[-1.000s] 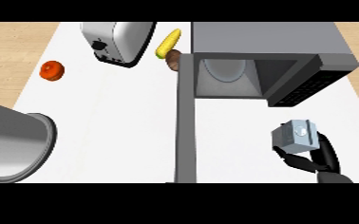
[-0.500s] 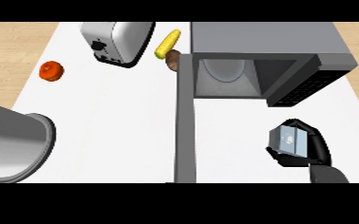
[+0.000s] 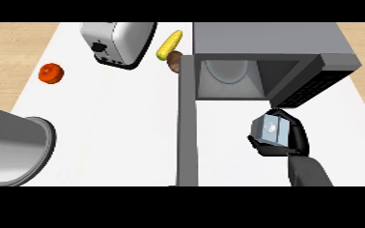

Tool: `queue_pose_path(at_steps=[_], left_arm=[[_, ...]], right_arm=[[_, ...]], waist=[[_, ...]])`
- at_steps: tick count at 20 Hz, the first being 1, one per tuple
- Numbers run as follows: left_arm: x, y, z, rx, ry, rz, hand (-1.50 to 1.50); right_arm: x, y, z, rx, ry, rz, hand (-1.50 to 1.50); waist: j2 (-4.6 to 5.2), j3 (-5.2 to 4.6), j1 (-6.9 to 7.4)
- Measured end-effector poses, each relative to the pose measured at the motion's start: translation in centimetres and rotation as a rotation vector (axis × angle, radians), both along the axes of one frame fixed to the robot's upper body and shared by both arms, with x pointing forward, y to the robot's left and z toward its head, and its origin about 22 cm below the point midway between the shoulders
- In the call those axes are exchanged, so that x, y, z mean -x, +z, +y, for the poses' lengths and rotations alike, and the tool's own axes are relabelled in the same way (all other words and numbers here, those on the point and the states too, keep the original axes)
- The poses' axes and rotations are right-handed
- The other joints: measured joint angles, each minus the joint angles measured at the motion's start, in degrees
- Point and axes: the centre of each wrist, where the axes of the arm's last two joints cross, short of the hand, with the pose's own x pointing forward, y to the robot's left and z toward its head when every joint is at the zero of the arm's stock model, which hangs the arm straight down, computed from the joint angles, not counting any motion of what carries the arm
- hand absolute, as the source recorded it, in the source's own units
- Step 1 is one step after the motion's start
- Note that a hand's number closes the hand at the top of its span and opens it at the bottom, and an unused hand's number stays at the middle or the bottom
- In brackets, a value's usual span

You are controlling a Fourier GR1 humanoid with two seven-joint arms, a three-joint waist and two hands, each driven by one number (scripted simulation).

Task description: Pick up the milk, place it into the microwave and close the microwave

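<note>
Your right hand (image 3: 279,142) curls round the milk (image 3: 272,128), its long axis pointing toward the open microwave (image 3: 264,53). The door (image 3: 188,121) juts out left of it.

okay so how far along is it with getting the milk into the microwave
Done: the milk is picked up, with the right hand curled round it in front of the microwave. In hand: carrying it toward the open cavity; the door stands wide open. Left: set the milk inside, let go, and swing the door shut. The left hand is not in view.
</note>
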Motion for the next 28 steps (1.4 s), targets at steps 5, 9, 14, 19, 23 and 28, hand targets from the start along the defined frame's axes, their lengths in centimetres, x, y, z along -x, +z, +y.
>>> queue_pose_path(at_steps=[5, 9, 14, 19, 23, 28], left_arm=[[-0.2, 0.1, 0.1, 0.002, 0.009, 0.003, -1.50], [0.1, 0.0, 0.6, 0.005, 0.016, 0.007, -1.50], [0.4, -0.6, 1.6, 0.005, 0.010, 0.013, -1.50], [0.3, -0.7, 1.2, 0.011, 0.003, 0.015, -1.50], [0.2, -0.9, 1.7, 0.005, 0.014, 0.018, -1.50], [-0.1, -1.0, 1.7, 0.005, 0.012, 0.019, -1.50]], right_arm=[[-0.6, 2.2, 3.0, -0.041, 0.057, -0.037, 1.50], [-1.2, 4.7, 5.1, -0.015, 0.050, -0.057, 1.50], [-2.7, 7.4, 8.0, 0.016, 0.018, -0.072, 1.50], [-5.2, 10.2, 10.5, 0.059, -0.016, -0.074, 1.50], [-8.3, 12.3, 11.7, 0.144, -0.047, -0.073, 1.50], [-11.4, 13.3, 12.0, 0.250, -0.080, -0.048, 1.50]], waist=[[-0.11, -0.02, -0.38], [-0.09, -0.02, -0.25], [0.00, 0.00, 0.05], [0.05, 0.02, 0.24], [0.18, 0.03, 0.56], [0.44, 0.25, 0.90]])
